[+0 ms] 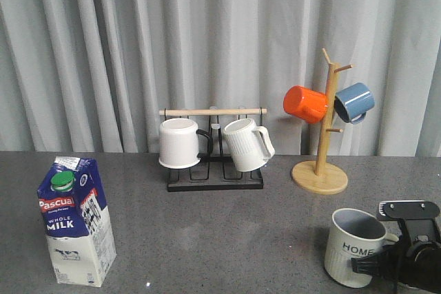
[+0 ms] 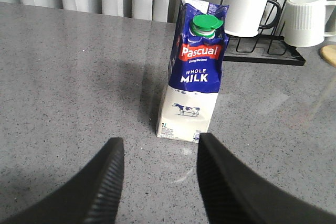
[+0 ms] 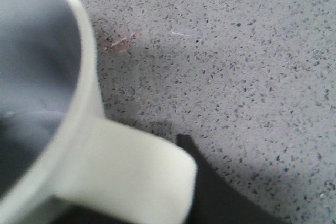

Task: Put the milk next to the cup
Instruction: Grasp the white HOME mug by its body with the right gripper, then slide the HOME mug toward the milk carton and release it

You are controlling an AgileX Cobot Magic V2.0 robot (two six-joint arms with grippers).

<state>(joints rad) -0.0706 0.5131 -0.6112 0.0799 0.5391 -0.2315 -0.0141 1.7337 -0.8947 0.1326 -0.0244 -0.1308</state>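
The milk (image 1: 74, 222) stands upright at the table's front left, a blue and white carton with a green cap. In the left wrist view the milk (image 2: 194, 77) stands just beyond my left gripper (image 2: 157, 177), which is open and empty, high over the table. The left gripper is out of the front view. The cream ribbed cup (image 1: 355, 246) marked "HOME" stands at the front right. My right gripper (image 1: 389, 261) is at its handle. In the right wrist view the cup handle (image 3: 121, 171) lies between the dark fingers (image 3: 215, 198), which are closed on it.
A black rack with a wooden bar (image 1: 213, 111) stands at the back centre. It holds a plain white mug with a black handle (image 1: 179, 142) and a white ribbed mug (image 1: 247, 144). A wooden mug tree (image 1: 320, 173) at the back right carries an orange mug (image 1: 305, 104) and a blue mug (image 1: 354, 101).
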